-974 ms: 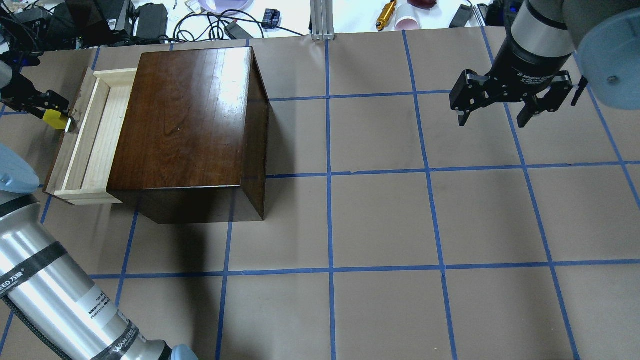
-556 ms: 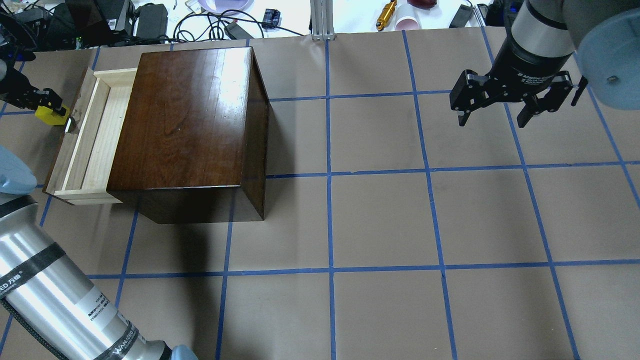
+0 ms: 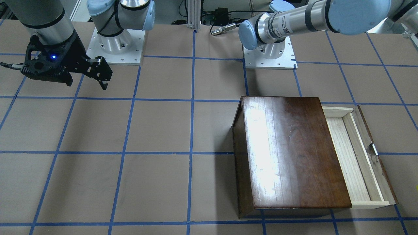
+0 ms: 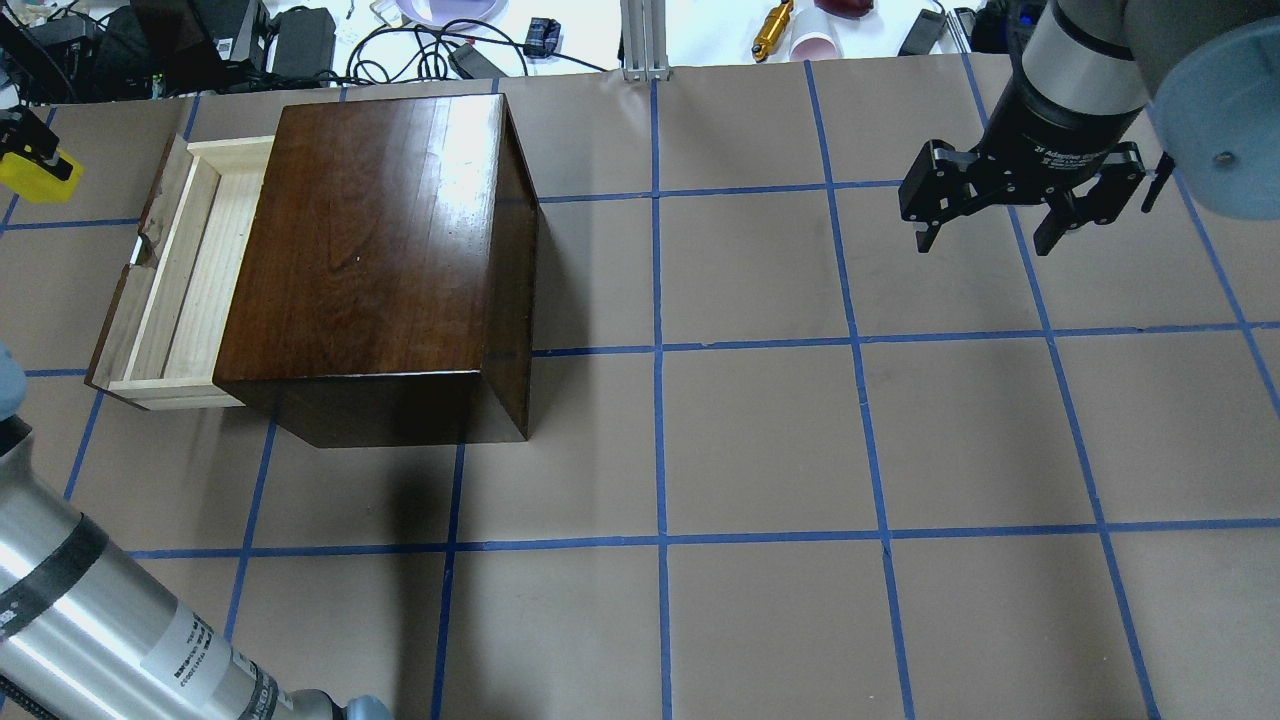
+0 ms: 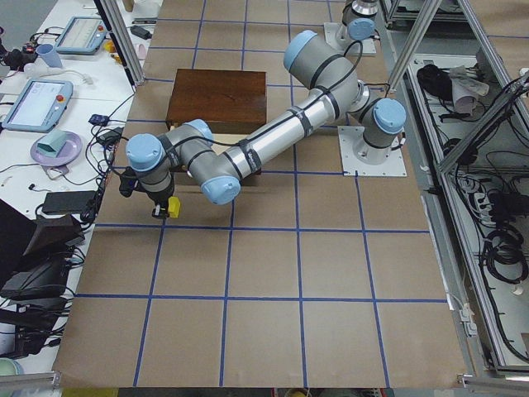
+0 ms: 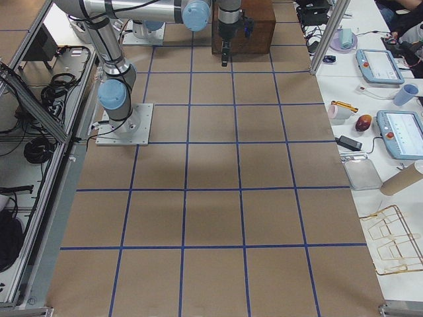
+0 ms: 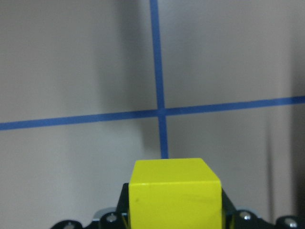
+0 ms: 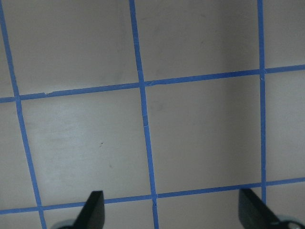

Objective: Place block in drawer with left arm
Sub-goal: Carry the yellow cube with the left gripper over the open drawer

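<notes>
Two grippers are in view, and only one carries anything. The left gripper [image 4: 36, 158] is clamped on the block [image 7: 175, 195], its black fingers pressing the yellow cube from both sides in the left wrist view, with bare table paper and a crossing of blue tape lines [image 7: 159, 112] under it. Measured from the cabinet [image 4: 370, 250], the block is out on the robot's left, past the dark front panel of the drawer [image 4: 185, 280] and nearer the cabinet's far edge than its near one, so it is outside the tray and not over it. The drawer stands pulled out from the cabinet's left face, its pale-wood floor bare, and its small metal pull [image 4: 135, 255] faces away from the cabinet. The left arm [image 5: 273, 136] reaches past the cabinet's near side to get there, as the exterior left view shows. The right gripper [image 4: 985, 238] hangs well away on the cabinet's other side, toward the far right of the table [image 4: 760, 450], its jaws spread wide with nothing between them; the right wrist view shows only tape lines and brown paper between the two fingertips [image 8: 93, 210].
</notes>
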Tool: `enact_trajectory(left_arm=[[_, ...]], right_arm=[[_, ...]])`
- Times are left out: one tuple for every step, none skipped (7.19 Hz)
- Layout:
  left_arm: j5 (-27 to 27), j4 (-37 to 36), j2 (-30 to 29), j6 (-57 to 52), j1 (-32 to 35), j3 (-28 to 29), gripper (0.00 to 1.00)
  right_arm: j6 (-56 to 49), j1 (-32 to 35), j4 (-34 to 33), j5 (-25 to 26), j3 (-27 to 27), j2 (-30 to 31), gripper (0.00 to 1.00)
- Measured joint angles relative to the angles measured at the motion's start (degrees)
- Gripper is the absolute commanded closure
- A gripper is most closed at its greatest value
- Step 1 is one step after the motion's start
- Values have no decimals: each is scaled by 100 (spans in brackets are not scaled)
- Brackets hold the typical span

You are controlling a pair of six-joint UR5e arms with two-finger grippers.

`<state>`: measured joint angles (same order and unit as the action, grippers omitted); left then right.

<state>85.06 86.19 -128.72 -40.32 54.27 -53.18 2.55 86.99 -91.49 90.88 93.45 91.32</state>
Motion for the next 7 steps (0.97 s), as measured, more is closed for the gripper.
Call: enact_trajectory(left_arm=[[-1, 403, 348, 118, 61, -10, 100], [-1, 671, 625, 387, 214, -42, 100], [1, 809, 822, 750, 455, -117, 100], [-6, 865, 957, 1143, 704, -246, 100], [-24, 874, 1046, 1544, 929, -449, 100], [-35, 861, 1094, 1844, 1096, -679, 100], [-37, 845, 1096, 1994, 1189, -887, 100]], right_arm=[[0, 1, 0, 0, 1, 0, 0], [0, 2, 0, 0, 1, 0, 0], [0, 2, 0, 0, 1, 0, 0], [0, 2, 0, -2, 1, 0, 0], [0, 2, 0, -5, 1, 0, 0], [0, 1, 0, -7, 2, 0, 0], [0, -1, 0, -8, 4, 0, 0]])
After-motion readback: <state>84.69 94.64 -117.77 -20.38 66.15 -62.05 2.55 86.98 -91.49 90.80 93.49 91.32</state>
